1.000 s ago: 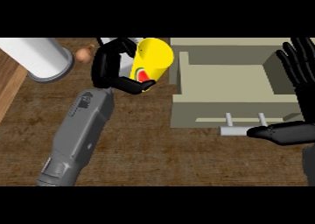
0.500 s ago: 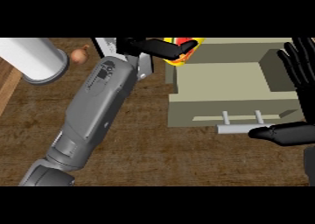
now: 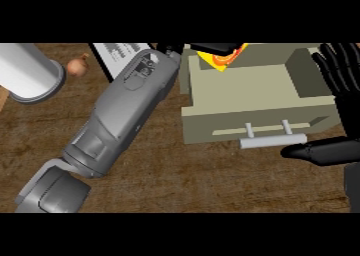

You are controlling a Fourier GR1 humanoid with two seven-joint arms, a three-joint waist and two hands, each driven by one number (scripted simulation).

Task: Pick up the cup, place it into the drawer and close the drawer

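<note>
now the left hand (image 3: 212, 48) has carried the yellow cup (image 3: 226, 57) further right, from beside the drawer (image 3: 242, 90) to over its open back edge, black fingers clamped round it. that puts the cup about ready to go down inside. the right hand (image 3: 349, 75) rests at the right edge, fingers straight and apart, near the handle (image 3: 273, 141).

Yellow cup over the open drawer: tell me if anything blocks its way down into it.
Nothing visible does. The yellow cup with red and orange markings is held by the black left hand at the far edge of the open beige drawer, whose visible floor shows no object. The black right hand rests open beside the drawer's right wall.
</note>
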